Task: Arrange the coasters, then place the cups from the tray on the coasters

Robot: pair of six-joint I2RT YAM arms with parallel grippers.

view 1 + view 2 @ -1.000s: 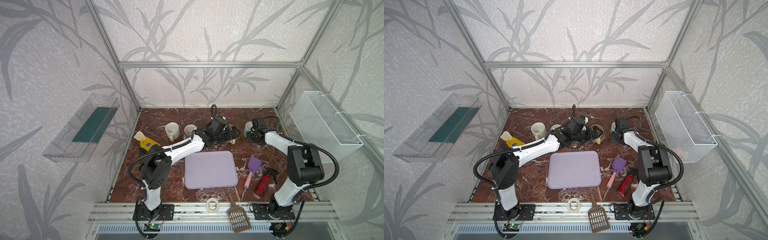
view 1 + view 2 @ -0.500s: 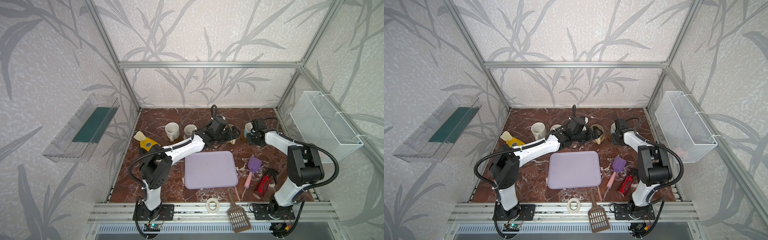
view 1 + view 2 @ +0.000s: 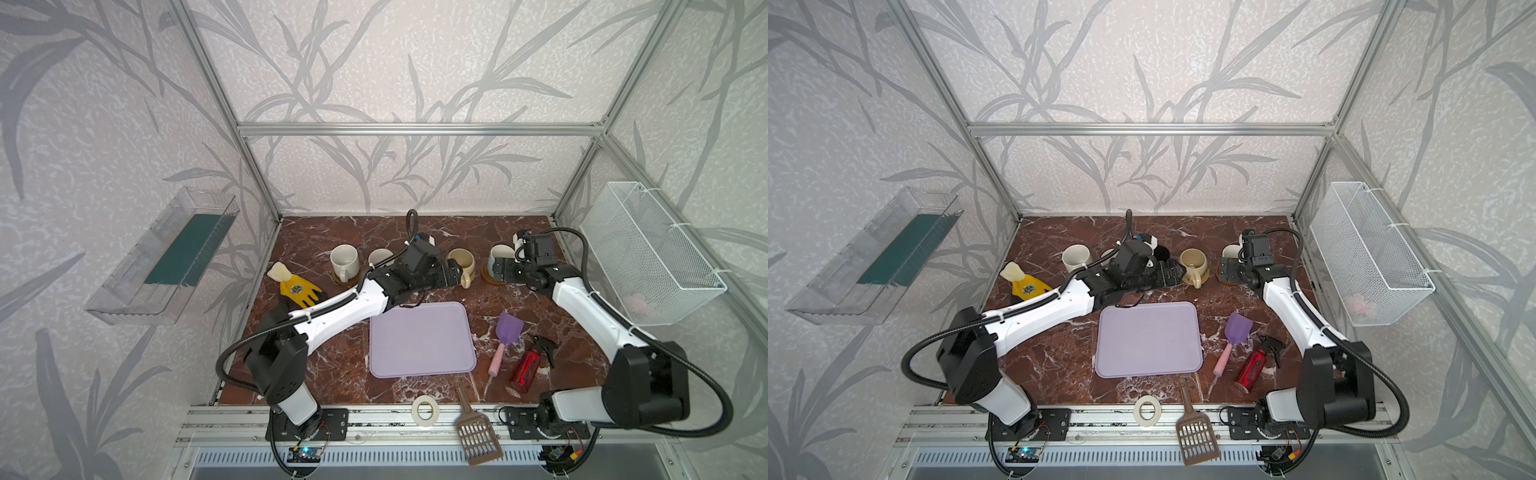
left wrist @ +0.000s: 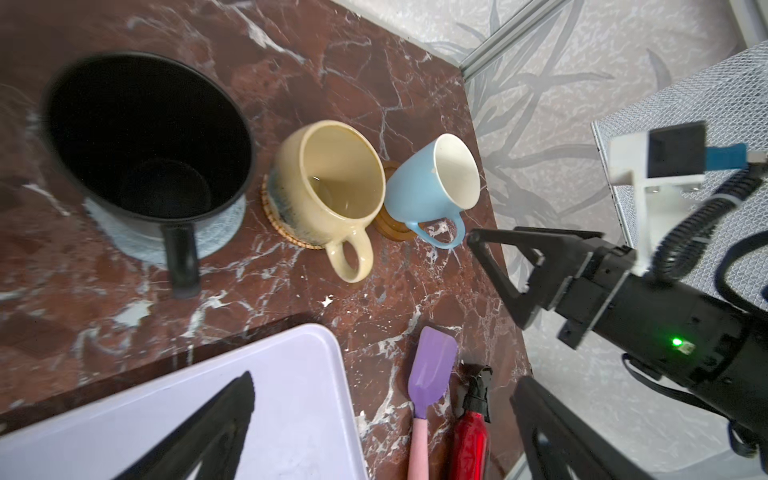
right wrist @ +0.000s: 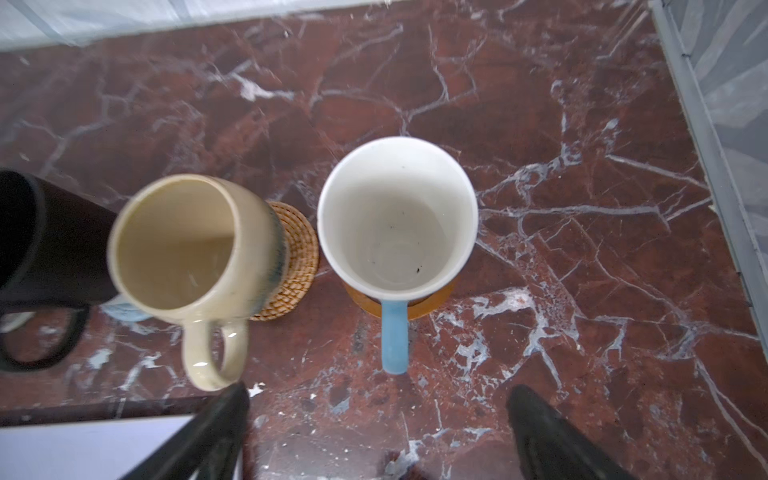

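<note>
The lavender tray (image 3: pixel 422 338) lies bare at mid-table. Behind it stand the cups in a row: white speckled (image 3: pixel 344 259), lavender (image 3: pixel 379 257) half hidden by my left arm, black (image 4: pixel 149 137) on a grey-blue woven coaster (image 4: pixel 224 232), cream-yellow (image 4: pixel 332 187) on a rattan coaster (image 4: pixel 282 226), light blue (image 5: pixel 397 220) on a brown wooden coaster (image 5: pixel 432 307). My right gripper (image 5: pixel 378 390) is open just short of the blue handle, touching nothing. Beside the cream cup, near the tray's far edge, my left gripper (image 4: pixel 384 380) is open and empty.
A yellow glove (image 3: pixel 297 286) lies at the left. A purple scoop (image 3: pixel 507 338) and a red spray bottle (image 3: pixel 528 365) lie right of the tray. A tape ring (image 3: pixel 424 409) and a brown slotted scoop (image 3: pixel 476 432) sit at the front edge. A wire basket (image 3: pixel 648 249) hangs on the right wall.
My right gripper has opened and let go of the light blue cup, which now stands alone on its wooden coaster. The left arm has drawn back to the left.
</note>
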